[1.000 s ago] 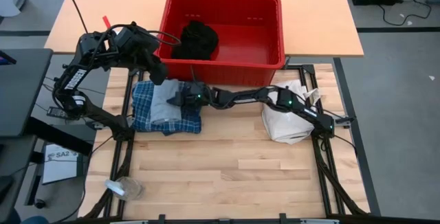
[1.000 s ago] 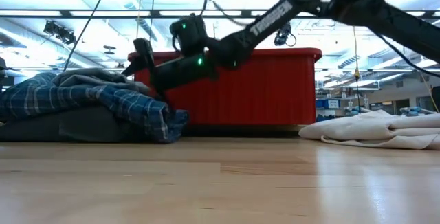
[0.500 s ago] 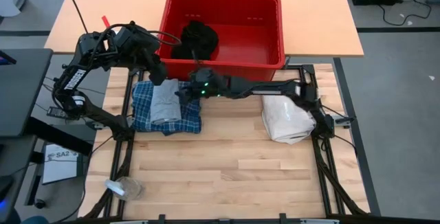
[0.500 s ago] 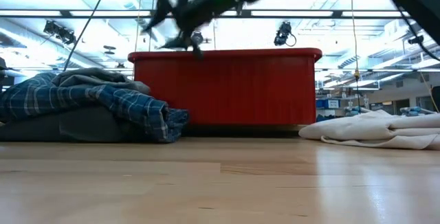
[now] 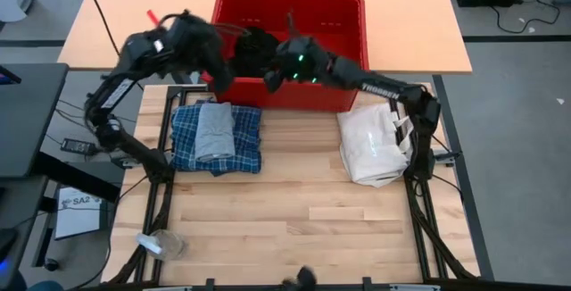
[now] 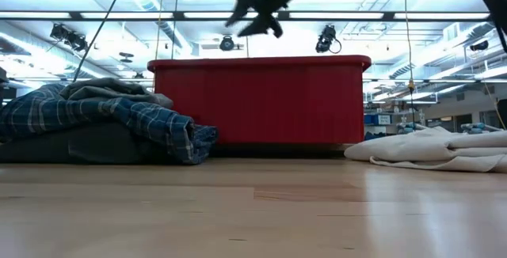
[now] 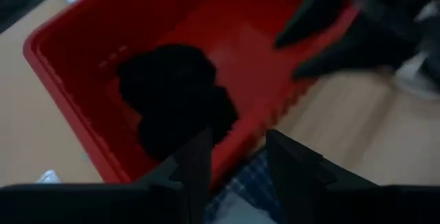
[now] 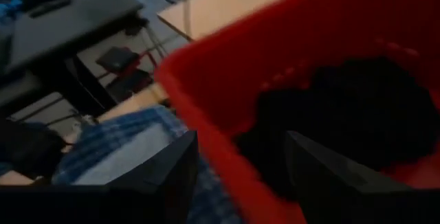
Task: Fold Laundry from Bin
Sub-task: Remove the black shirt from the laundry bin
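Both arms are up over the red bin [image 5: 343,45]; the black piece [image 5: 252,48] sits inside it at the left end; left end effector [image 7: 234,169] and right end effector [image 8: 237,165] both have fingers parted with nothing in them; plaid shirt [image 5: 245,139] with light grey piece [image 5: 212,130] lies on the table [image 5: 294,211] just before the bin; white bag [image 5: 375,148] well off to the right.
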